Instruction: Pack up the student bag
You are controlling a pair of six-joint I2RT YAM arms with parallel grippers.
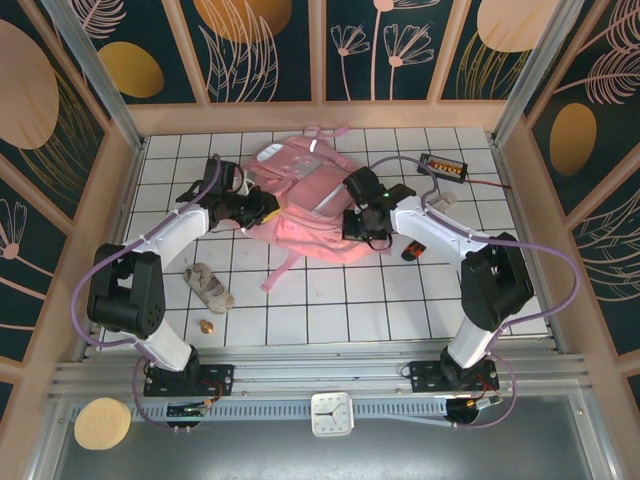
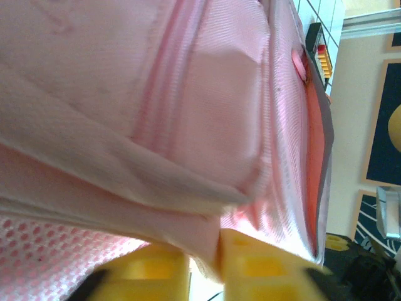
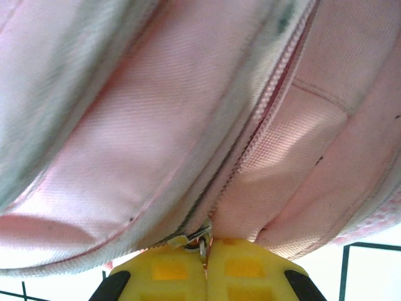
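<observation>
Two claws flank the bag (image 1: 310,200). The right claw (image 3: 207,249) clamps its zip pull (image 3: 195,239); the left claw (image 2: 203,254) stands slightly apart around a fold (image 2: 188,200).

A crumpled beige cloth (image 1: 208,287), a small tan lump (image 1: 207,325) and a black orange-beaded box (image 1: 443,165) lie on the tiled table (image 1: 330,310).

Top camera looks down; wrist cameras sit close against student bag (image 1: 305,232).

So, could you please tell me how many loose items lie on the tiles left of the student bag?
2: a beige bundle beside the left arm, and a small brown object just nearer the bases. The student bag may hide others.
</observation>
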